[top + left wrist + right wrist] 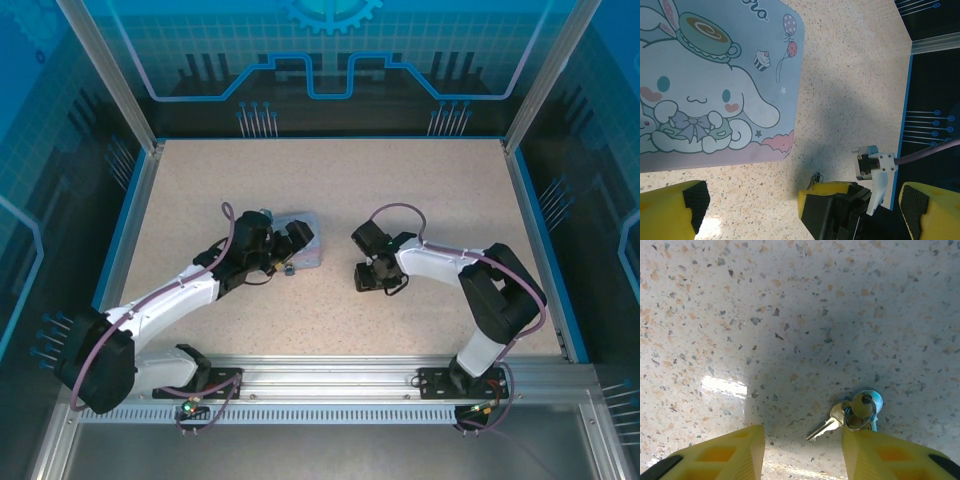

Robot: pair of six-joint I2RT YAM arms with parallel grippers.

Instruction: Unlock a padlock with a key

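Speckled counter is carrying a pale-blue cartoon tin, left of centre. Left claw is hanging wide open over the tin's near edge, gripping nothing. Right claw is standing half open and empty, right of the tin. Ring of keys is lying just beside one finger.

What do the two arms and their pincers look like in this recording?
The left arm and right arm have white links, black joints and purple cables looped along them. The pincer fingers are yellow wedges with black pads.
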